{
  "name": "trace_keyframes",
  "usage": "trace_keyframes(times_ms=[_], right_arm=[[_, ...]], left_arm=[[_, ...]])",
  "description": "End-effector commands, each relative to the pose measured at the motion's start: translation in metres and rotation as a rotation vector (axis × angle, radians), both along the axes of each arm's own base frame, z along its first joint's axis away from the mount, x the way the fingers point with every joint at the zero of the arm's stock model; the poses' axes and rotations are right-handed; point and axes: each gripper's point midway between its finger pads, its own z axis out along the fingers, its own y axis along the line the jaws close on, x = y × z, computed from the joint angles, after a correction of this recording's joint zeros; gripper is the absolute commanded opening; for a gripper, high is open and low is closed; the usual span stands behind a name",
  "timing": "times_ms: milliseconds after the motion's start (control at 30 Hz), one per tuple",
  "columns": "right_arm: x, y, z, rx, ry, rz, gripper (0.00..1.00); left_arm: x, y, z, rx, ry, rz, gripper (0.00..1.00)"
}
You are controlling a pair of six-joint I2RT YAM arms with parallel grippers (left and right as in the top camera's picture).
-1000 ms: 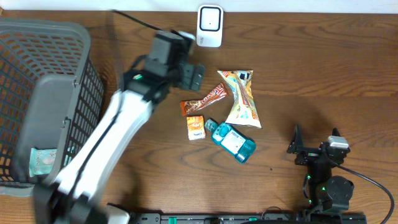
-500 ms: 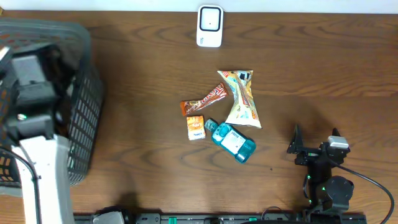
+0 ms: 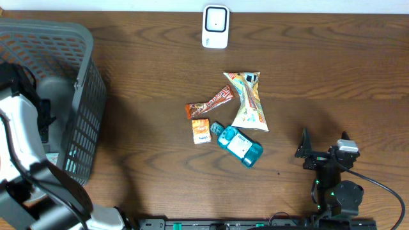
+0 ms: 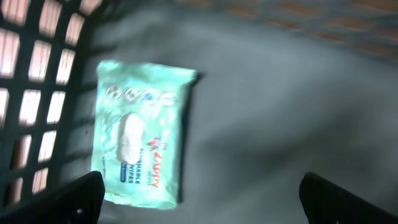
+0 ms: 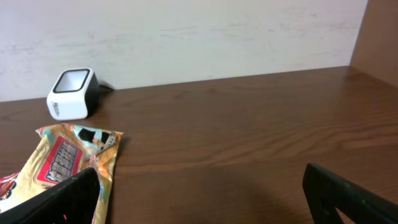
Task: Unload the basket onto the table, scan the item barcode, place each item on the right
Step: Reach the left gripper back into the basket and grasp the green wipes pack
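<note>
Dark brown wood makes up the tabletop (image 3: 319,64); on it lie four loose items in one cluster near the middle: one yellow printed foil snack bag (image 3: 248,101), one brown chocolate bar in a shiny wrapper (image 3: 209,102) just left of the bag, one small orange carton (image 3: 201,130) below the bar, and one teal plastic bottle with a white label (image 3: 239,145) just right of the carton; one white barcode scanner with a dark window (image 3: 215,27) stands at the far edge, well apart from the cluster; one grey plastic mesh basket (image 3: 86,96) fills the left side, and a fifth item, one pale green soft pack of wipes (image 4: 142,134), lies flat on its floor; the white left arm (image 3: 19,134) reaches over the basket, and the left pincer (image 4: 202,196) hangs above the basket floor, spread wide and grasping nothing, the wipes nearer its left finger; the right pincer (image 5: 205,199) sits low at the near right of the tabletop, likewise released and empty, facing the snack bag and the scanner.
</note>
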Motion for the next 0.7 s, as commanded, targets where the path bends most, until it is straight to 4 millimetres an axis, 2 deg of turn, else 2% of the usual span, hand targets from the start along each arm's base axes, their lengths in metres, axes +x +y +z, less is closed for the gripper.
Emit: trace_keyframes(times_ms=[0,133,333,500,533,600,667], right_arm=[[0.0,0.0,-0.001,-0.013,0.0,0.002,0.99],[0.0,0.0,-0.001,-0.013,0.0,0.001,0.99],[0.0,0.0,-0.001,-0.013,0.0,0.002,0.99],[0.0,0.0,-0.001,-0.013,0.0,0.002,0.99],[0.0,0.0,-0.001,-0.013,0.0,0.002,0.99],[0.0,0.0,-0.001,-0.013,0.0,0.001,0.99],[0.0,0.0,-0.001,-0.013,0.0,0.002,0.99]], left_arm=[[-0.021,-0.001,-0.038,-0.08,0.05,0.233,1.0],[-0.035,0.002,-0.063,-0.121,0.12,0.295,1.0],[-0.043,0.008,-0.094,-0.161,0.187,0.325,1.0],[-0.049,0.0,-0.118,-0.226,0.266,0.271,0.99],[-0.051,-0.002,-0.121,-0.236,0.281,0.26,0.75],[-0.057,-0.007,-0.127,-0.251,0.307,0.261,0.08],[-0.063,-0.011,-0.131,-0.262,0.324,0.262,0.08]])
